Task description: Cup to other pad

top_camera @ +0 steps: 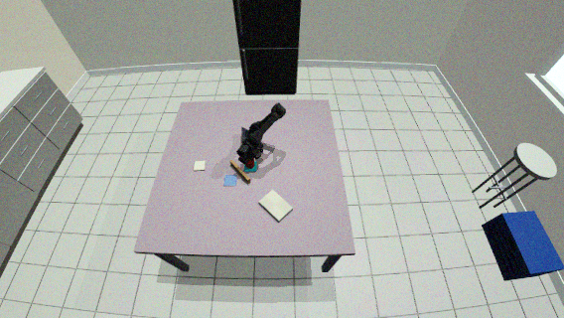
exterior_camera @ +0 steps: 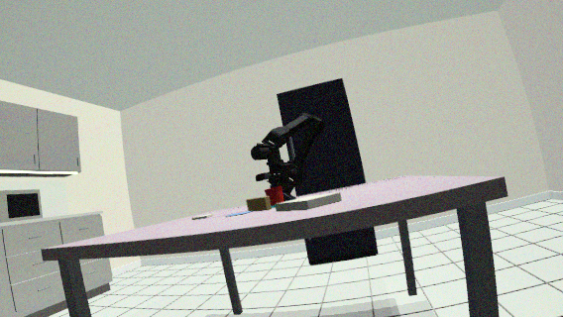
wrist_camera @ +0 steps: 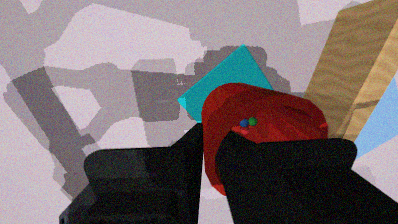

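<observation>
Wrist view: the red cup (wrist_camera: 260,125) is seen gripped at its wall by the gripper (wrist_camera: 212,165), one dark finger (wrist_camera: 145,175) outside the cup and the other (wrist_camera: 290,175) across its mouth. Two marbles (wrist_camera: 248,122), one blue and one green, are seen lying inside the cup, touching each other. A teal pad (wrist_camera: 227,80) is partly covered from view by the cup. A wooden block (wrist_camera: 350,85) is seen to the right of the cup, and a light blue pad (wrist_camera: 382,122) shows beyond the block at the frame's right edge.

From the top view, the cup (top_camera: 250,163) is placed over the teal pad (top_camera: 251,169), with the block (top_camera: 239,171) lying between that pad and the light blue pad (top_camera: 229,180). The cup's contact with the pad cannot be told. A white slab (top_camera: 275,205) and a small white square (top_camera: 200,165) are also carried on the pale purple worktop (top_camera: 308,209), well apart from the cup.
</observation>
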You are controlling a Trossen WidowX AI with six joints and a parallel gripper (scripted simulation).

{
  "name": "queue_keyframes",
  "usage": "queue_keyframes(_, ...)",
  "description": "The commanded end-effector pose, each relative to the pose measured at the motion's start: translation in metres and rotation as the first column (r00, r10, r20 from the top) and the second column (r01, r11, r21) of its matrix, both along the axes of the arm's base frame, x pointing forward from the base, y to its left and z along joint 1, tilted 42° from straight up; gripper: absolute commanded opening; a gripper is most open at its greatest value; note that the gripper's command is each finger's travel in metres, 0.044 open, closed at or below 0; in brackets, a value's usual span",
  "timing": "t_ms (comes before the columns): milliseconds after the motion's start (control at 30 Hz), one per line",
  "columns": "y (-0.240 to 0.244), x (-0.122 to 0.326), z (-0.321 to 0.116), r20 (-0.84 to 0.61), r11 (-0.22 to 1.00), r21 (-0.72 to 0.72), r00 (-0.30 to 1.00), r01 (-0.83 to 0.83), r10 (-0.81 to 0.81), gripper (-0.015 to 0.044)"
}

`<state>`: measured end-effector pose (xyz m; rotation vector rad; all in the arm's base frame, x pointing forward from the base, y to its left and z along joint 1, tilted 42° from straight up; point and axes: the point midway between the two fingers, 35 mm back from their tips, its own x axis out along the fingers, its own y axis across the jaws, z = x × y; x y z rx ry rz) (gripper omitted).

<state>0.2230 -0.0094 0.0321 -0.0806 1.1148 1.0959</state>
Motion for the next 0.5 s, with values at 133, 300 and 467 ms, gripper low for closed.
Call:
queue_keyframes(133, -0.0001, -0.0001, 0.0003, 0.0, 1.0, 0.0, 1.0, -0.001, 0.001, 0.0)
queue_keyframes(300, -0.0001, -0.0001, 0.0003, 0.0, 1.0, 0.0, 1.0, -0.001, 0.001, 0.0128)
queue_keyframes(467, -0.0001, -0.0001, 0.0003, 0.0, 1.0, 0.0, 1.0, -0.001, 0.001, 0.0128)
